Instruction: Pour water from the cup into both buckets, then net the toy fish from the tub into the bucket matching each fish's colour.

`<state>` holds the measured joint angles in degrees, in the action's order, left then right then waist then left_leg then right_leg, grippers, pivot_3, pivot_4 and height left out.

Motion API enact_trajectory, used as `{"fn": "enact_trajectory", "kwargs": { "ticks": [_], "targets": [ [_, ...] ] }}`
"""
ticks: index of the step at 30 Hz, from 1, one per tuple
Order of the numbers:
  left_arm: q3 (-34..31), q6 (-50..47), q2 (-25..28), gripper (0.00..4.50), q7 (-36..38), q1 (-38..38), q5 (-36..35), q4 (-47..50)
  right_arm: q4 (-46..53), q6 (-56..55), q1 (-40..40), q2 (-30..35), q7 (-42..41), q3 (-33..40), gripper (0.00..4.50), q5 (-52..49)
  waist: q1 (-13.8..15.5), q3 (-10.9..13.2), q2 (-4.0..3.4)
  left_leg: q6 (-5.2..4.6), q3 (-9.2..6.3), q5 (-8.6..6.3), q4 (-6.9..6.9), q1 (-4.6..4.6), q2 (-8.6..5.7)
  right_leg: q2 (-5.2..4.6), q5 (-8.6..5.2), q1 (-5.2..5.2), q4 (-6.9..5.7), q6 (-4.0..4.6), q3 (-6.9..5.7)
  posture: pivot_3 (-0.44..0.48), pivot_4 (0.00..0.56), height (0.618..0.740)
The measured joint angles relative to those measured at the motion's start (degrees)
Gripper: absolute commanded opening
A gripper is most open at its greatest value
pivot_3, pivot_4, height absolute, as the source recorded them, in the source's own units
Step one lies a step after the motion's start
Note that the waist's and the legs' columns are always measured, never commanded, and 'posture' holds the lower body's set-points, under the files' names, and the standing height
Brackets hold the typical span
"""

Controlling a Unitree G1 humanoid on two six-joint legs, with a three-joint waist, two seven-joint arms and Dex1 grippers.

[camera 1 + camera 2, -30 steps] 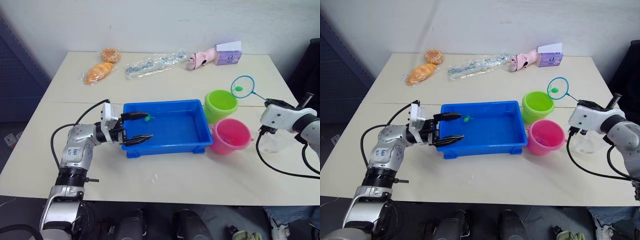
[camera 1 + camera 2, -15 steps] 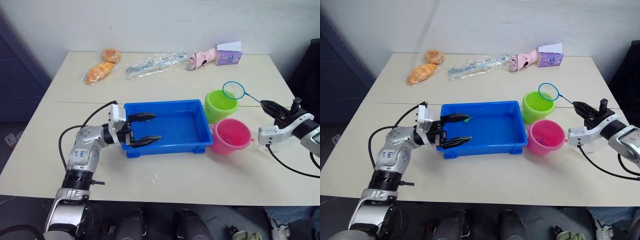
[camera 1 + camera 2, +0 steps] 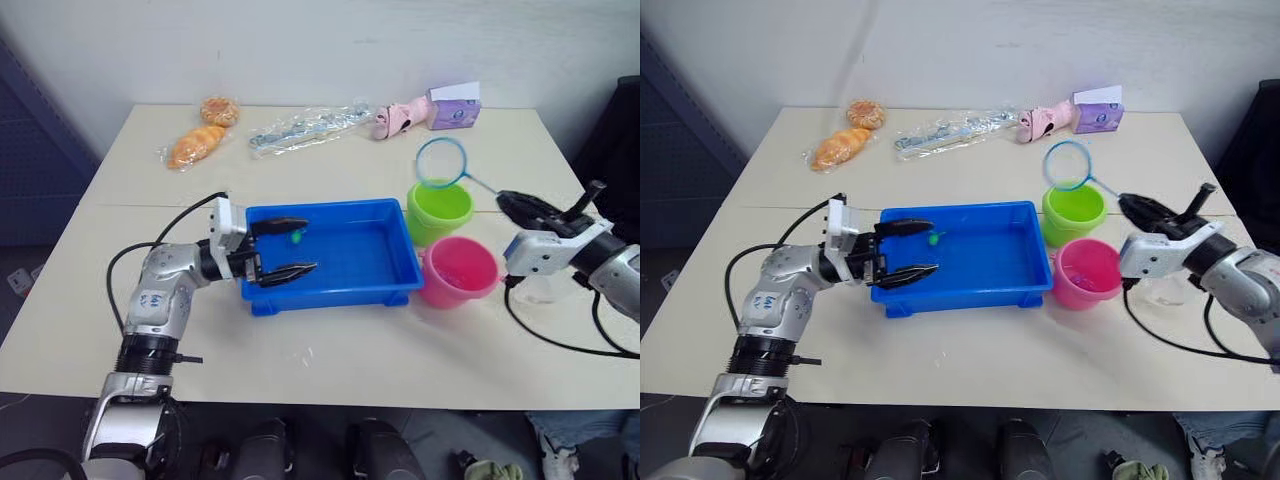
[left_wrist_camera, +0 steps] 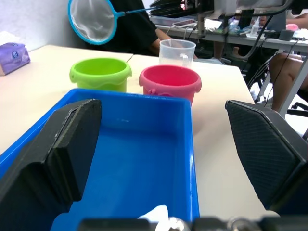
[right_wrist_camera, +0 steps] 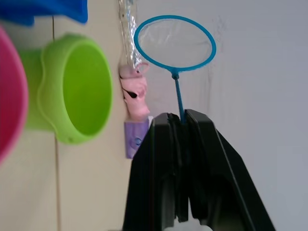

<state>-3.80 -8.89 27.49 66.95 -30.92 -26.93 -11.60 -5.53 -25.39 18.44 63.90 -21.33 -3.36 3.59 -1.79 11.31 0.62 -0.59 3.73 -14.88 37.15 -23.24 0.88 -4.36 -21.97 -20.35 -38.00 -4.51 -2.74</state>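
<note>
The blue tub (image 3: 330,258) lies mid-table with a green toy fish (image 3: 296,237) near its left end. My left gripper (image 3: 286,247) is open, its fingers (image 4: 72,139) spread over that end of the tub. Right of the tub stand the lime green bucket (image 3: 440,210) and, nearer, the pink bucket (image 3: 460,272). My right gripper (image 5: 179,125) is shut on the net's thin handle. The net (image 3: 441,162) hangs empty in the air just behind the green bucket. The clear cup (image 4: 177,52) stands past the pink bucket, by my right arm.
Along the table's far edge lie two wrapped breads (image 3: 198,143), a clear plastic bag (image 3: 305,127), a pink toy (image 3: 396,118) and a purple box (image 3: 456,108). Black cables trail from both arms. A person sits beyond the table's right end (image 4: 288,72).
A second ago the net held a green fish to the right of the green bucket. It passed over that bucket and now hangs empty, further left and higher. The left gripper stays at the tub.
</note>
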Motion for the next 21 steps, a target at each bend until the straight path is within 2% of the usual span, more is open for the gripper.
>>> {"fn": "enact_trajectory", "kwargs": {
  "ticks": [2,4,10,15,21],
  "targets": [
    [-1.7,-0.1,2.7,4.43,0.3,2.2,-0.1,-0.1,7.6,11.8,0.7,-0.8,-9.7,-0.9,0.00,-10.9,0.0,0.0,0.00,-0.01,-0.06,0.00,0.00,0.02,0.01,-0.02,0.00,0.01,0.00,0.00,-0.02,0.000,0.150,0.740],
    [-3.2,-0.1,4.0,4.43,0.3,3.8,-0.1,-0.3,12.2,19.6,2.1,-1.6,-14.5,-1.8,0.00,-14.5,0.2,0.0,0.00,-0.03,-0.14,-0.02,0.04,0.02,0.02,-0.06,0.00,0.03,0.02,0.00,-0.08,0.000,0.150,0.740],
    [-7.3,0.2,6.5,4.43,-1.3,7.8,-0.2,-0.1,16.8,41.8,9.7,-7.3,-20.1,-10.6,0.00,-9.8,0.6,0.0,0.02,-0.17,-0.21,-0.10,0.04,-0.04,-0.08,-0.21,0.00,0.05,0.12,0.01,-0.10,0.000,0.150,0.740],
    [-8.6,-0.3,7.3,4.43,-2.2,10.9,-0.7,2.1,16.0,49.2,12.7,-11.1,-23.1,-16.7,0.00,-3.3,0.3,0.0,0.02,-0.17,-0.18,-0.11,0.01,-0.07,-0.11,-0.23,0.00,-0.01,0.10,0.01,-0.09,0.000,0.150,0.740],
    [-9.4,-0.9,8.7,4.43,-3.2,12.2,-0.9,3.5,9.3,52.1,18.7,-21.1,-24.2,-20.4,0.00,0.2,-0.2,0.0,0.02,-0.06,-0.15,-0.05,-0.02,-0.04,-0.08,-0.18,0.00,-0.09,-0.02,0.01,-0.07,0.000,0.150,0.740]
  ]
}}
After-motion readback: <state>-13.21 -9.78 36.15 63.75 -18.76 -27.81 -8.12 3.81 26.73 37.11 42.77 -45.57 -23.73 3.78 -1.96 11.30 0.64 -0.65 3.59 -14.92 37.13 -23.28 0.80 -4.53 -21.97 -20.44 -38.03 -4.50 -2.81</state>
